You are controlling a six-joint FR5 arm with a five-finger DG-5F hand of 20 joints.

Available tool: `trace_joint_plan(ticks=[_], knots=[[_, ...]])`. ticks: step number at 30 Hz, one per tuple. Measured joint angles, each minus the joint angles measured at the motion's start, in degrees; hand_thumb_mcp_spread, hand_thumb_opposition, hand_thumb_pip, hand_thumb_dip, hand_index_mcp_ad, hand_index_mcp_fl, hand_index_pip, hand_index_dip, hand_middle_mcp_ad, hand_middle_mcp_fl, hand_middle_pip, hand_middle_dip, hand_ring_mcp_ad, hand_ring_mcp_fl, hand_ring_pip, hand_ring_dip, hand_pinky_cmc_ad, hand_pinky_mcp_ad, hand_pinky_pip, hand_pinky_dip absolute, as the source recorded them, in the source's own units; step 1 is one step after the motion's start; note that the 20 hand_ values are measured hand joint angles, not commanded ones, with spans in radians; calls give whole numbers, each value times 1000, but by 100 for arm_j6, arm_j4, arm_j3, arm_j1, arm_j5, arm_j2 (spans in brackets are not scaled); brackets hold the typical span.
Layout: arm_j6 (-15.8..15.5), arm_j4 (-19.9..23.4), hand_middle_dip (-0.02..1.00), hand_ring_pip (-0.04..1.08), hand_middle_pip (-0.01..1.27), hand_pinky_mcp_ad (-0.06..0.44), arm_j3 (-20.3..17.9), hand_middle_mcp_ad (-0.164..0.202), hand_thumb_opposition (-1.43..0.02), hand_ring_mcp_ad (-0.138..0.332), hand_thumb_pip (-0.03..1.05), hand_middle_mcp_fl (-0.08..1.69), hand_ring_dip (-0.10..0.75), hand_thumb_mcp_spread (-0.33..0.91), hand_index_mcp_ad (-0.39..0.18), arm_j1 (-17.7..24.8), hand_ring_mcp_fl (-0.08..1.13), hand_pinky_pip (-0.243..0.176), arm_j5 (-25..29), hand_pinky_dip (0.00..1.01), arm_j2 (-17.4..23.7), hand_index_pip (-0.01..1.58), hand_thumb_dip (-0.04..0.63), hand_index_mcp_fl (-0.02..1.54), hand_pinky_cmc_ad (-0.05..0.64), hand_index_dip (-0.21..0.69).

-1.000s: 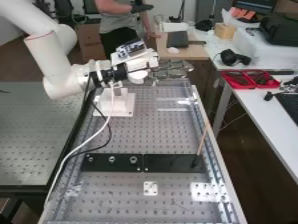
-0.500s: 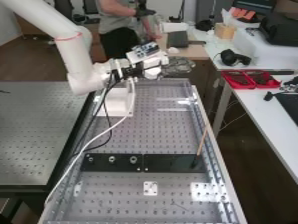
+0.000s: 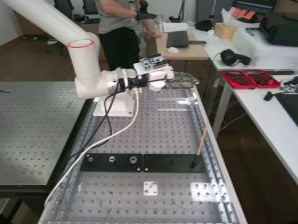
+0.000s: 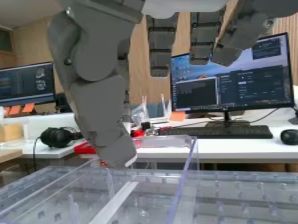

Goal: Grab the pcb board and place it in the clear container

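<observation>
With its fingers loosely extended, the robot hand [image 3: 182,81] is released. The clear container [image 4: 182,187] is near it.

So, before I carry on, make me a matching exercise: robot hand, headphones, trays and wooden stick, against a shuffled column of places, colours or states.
Things
1. robot hand
2. headphones
3. trays
4. wooden stick

Places, colours, states
A. red, on a white table
B. slanting, lower end at a black plate
C. over the far end of the bench
D. black, on a white surface

Pairs: 1-C, 2-D, 3-A, 4-B
</observation>
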Motion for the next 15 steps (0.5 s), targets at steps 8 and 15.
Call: trace_joint_plan(ticks=[8,15], knots=[[-15,-359,155,96,145,159,83,51,-873,192,328,72,12,593,-202,-11,47,-75,130,182,4,901,253,272,330,286],[-9,-318,155,96,148,159,-16,47,-836,195,379,14,12,578,-176,-70,28,-75,135,182,115,853,253,154,328,288]])
